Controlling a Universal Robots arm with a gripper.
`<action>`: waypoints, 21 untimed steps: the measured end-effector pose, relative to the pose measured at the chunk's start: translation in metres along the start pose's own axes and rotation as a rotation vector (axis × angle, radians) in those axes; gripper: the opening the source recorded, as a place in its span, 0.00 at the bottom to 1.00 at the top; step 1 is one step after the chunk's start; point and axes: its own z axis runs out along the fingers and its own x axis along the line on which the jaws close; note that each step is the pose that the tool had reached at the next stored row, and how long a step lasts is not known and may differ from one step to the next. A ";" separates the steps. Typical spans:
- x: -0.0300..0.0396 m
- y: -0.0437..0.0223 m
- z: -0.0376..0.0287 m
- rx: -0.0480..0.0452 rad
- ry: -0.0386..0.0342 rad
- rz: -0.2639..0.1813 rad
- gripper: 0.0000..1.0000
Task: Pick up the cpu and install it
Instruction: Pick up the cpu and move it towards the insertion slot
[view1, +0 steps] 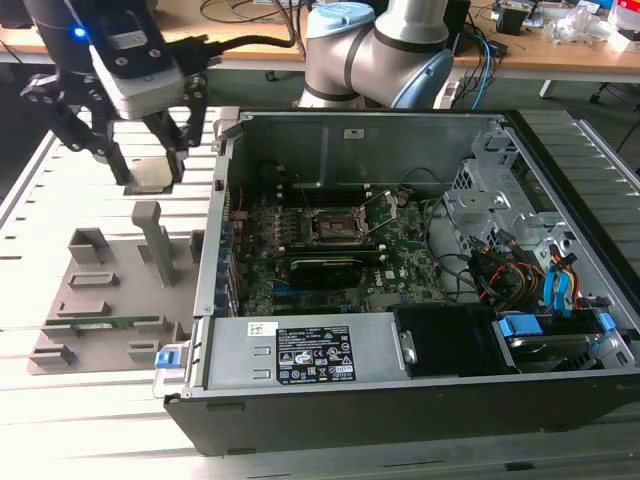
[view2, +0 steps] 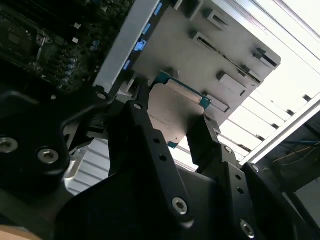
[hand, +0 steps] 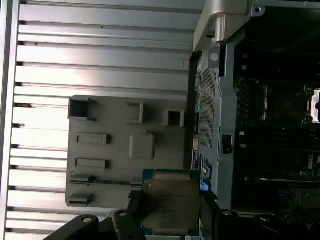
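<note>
Ribbed aluminium table (view1: 40, 170) under everything, wooden desk with cables (view1: 560, 50) far behind the gripper; we see the robot arm (view1: 370, 50) reaching over from behind the open computer case (view1: 330, 140). Gripper (view1: 152, 175) sits beside the case, on the exterior view's left of its side wall, raised over the table; its two black fingers (view2: 145, 130) are clamped on the cpu (view1: 150, 172), one on each opposite edge. In both wrist views the cpu (hand: 170, 205) lies flat between the fingertips, silver-grey metal top facing the first wrist camera, thin green edge showing round it; second wrist view gives the same grip, cpu (view2: 175, 112) pinched at two sides, gripper (view2: 172, 120) closed on it. Cpu looks lifted off the grey holder tray (view1: 100, 300), no contact that we can see; the tray lies below the gripper and toward the camera from it in the exterior view, with upright posts and slots on it. Green memory stick (view1: 120, 322) lies in a tray slot, well apart from the gripper. Inside the case, motherboard (view1: 400, 260) with the dark square socket frame (view1: 340, 225), well apart from the gripper on the exterior view's right; first wrist view has the case wall (hand: 215, 100) just beside the held cpu.
</note>
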 end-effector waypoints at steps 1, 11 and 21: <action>-0.0063 -0.0003 0.0005 -0.0001 0.0027 0.000 0.55; -0.0580 0.0068 0.0077 -0.0014 0.0243 0.004 0.55; -0.1372 0.0077 0.0155 -0.0028 0.0513 0.005 0.55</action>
